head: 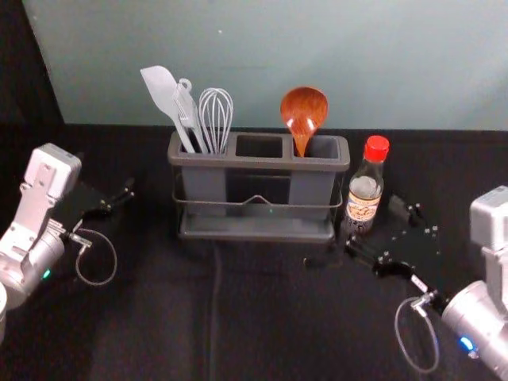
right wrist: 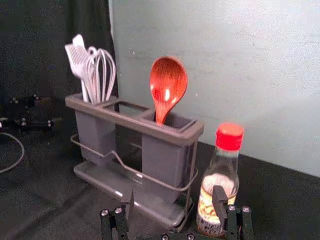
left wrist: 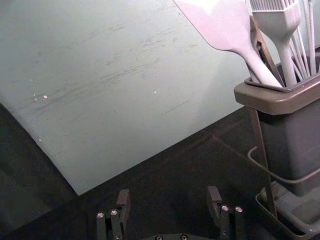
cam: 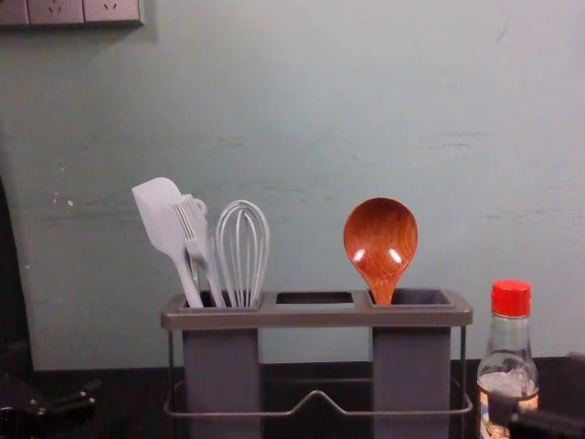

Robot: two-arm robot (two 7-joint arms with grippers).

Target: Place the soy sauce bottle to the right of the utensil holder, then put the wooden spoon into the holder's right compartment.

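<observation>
Standing near right hand [head: 371, 221], soy bottle [head: 363, 198], left hand [head: 109, 176] well apart

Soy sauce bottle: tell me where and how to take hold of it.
Best grip the bottle around its labelled body, probably with the open right gripper, coming from the robot's right: it stands upright, its body looks fairly straight-sided below the tapering neck, and the utensil holder crowds its left side.

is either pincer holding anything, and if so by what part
Nothing is held: the right pincer, near the soy sauce bottle, and the left pincer, left of the holder, are open.
</observation>
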